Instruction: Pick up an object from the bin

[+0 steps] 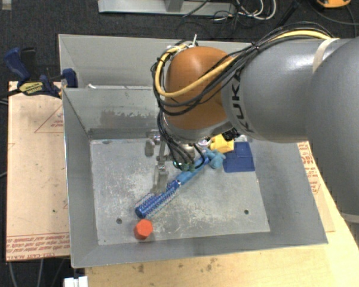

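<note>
Camera view, grey metal bin (227, 214) seen from above, long blue knobbly stick (158, 200) laid slantwise on its floor, gripper (162, 160) placed just beside the stick's upper half, released or clenched cannot be told, small orange cylinder (144, 229) near the stick's lower end, blue block (240, 158) and yellow piece (222, 143) found past its upper end.

My arm (298, 82): fat, grey, KUKA lettered in black. Orange dome cover (194, 85) at wrist, black and yellow cables (159, 76) looped round it.
</note>
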{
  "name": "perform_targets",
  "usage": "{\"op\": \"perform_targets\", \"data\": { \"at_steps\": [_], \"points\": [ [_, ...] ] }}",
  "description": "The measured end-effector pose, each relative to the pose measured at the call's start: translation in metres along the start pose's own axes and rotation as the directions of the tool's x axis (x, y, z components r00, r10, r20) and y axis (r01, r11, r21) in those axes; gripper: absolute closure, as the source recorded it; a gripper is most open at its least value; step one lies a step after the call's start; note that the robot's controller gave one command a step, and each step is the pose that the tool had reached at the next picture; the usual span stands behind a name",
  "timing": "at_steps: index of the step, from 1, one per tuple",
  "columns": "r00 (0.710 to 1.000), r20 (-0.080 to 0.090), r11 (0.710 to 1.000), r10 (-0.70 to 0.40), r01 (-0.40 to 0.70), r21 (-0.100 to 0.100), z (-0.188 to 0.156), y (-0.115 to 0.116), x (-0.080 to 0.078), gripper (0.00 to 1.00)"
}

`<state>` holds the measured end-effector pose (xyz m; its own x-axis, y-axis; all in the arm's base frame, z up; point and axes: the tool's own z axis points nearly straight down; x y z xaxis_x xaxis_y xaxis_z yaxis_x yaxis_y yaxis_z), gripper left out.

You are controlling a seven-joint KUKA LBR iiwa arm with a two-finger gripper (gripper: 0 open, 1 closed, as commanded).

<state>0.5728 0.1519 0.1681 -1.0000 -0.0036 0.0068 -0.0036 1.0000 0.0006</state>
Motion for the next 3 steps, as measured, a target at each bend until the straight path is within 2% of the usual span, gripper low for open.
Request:
{"op": "perform_targets", "data": {
  "at_steps": [1, 2, 3],
  "points": [
    [0.916, 0.003, 0.916, -0.401, 0.401, 0.002, 0.100, -0.021, 0.019, 0.00],
    [0.908, 0.012, 0.908, -0.419, 0.419, 0.004, 0.066, -0.032, 0.013, 0.00],
    [0.938, 0.011, 0.939, -0.345, 0.345, 0.002, 0.068, -0.033, -0.008, 0.00]
  ]
}}
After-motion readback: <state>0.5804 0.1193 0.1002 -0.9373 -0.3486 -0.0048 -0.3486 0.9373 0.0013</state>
